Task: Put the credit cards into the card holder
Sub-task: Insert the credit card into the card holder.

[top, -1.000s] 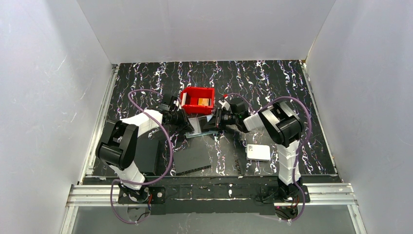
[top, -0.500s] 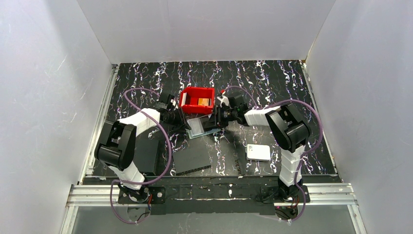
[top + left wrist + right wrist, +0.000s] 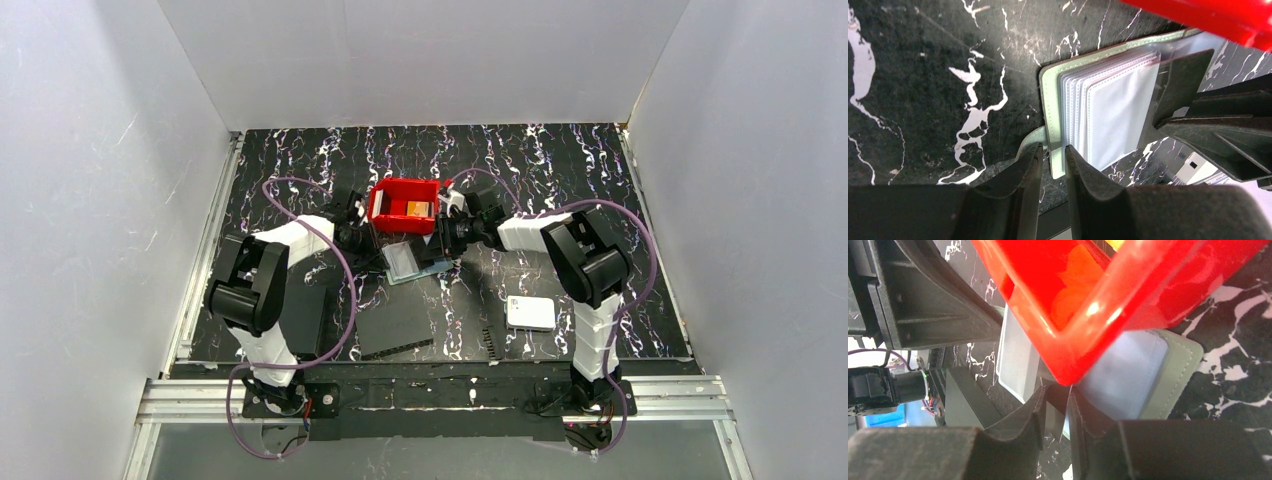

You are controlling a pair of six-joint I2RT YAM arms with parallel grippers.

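The grey-green card holder (image 3: pixel 408 262) lies open just in front of the red bin (image 3: pixel 385 195), its pale pockets up. In the left wrist view its cover edge (image 3: pixel 1048 100) stands between the nearly closed jaws of my left gripper (image 3: pixel 1052 150). My right gripper (image 3: pixel 1057 392) is under the bin's corner (image 3: pixel 1148 290), jaws nearly together with a thin translucent pocket leaf between them. An orange card (image 3: pixel 418 208) lies inside the bin and shows through its wall (image 3: pixel 1075 285). From above, the left gripper (image 3: pixel 372 245) and the right gripper (image 3: pixel 443 240) flank the holder.
A white rounded box (image 3: pixel 530 312) lies near the right arm's base. Two flat black rectangles (image 3: pixel 395 325) (image 3: pixel 305 320) lie in front of the holder, with a small black strip (image 3: pixel 490 343) beside them. White walls enclose the table.
The card holder still lies open between the grippers with its pale pockets up. Both grippers have shifted slightly back toward the bin.
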